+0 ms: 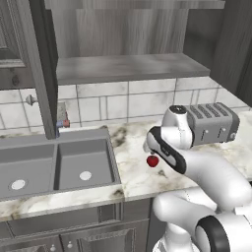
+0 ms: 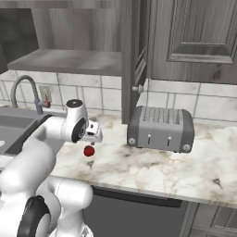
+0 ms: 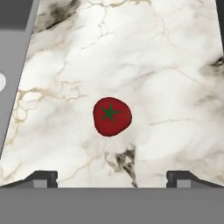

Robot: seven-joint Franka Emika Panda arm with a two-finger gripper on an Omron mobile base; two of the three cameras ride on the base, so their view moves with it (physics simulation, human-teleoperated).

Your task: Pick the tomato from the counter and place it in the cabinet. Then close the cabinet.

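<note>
Nearest the hand camera, two dark fingertips [image 3: 42, 177] poke up at roughly 7 and 5 o'clock of the frame, well apart — gripper [image 3: 112, 178] spread wide, holding nothing, touching nothing. Just ahead, toward 12 o'clock of those tips, sits the tomato [image 3: 112, 116], green star-shaped stem mark facing up, alone on the white marble counter [image 3: 175, 65]. Seen from the base cameras, hangs above the tomato [image 1: 152, 161] with clear air between; wrist bent downward over it.

Judged as the approach stage of the pick, cabinet work not yet begun. To do it well: shift the hand slightly forward so the tomato falls midway between the fingers rather than ahead of them, then drop straight down — no sideways drift, since a round glossy ball likely rolls at a nudge. Close around the widest part, not the top, and gently enough not to squirt it out.

From the left base camera: sink [image 1: 54, 165] at 9 o'clock of the tomato, toaster [image 1: 214, 123] at about 2 o'clock, both well clear of the descent. Up at 12 o'clock, the cabinet [image 1: 128, 66] stands open, grey shelf bare and ready, its door [image 1: 42, 64] swung out at 10 o'clock.
</note>
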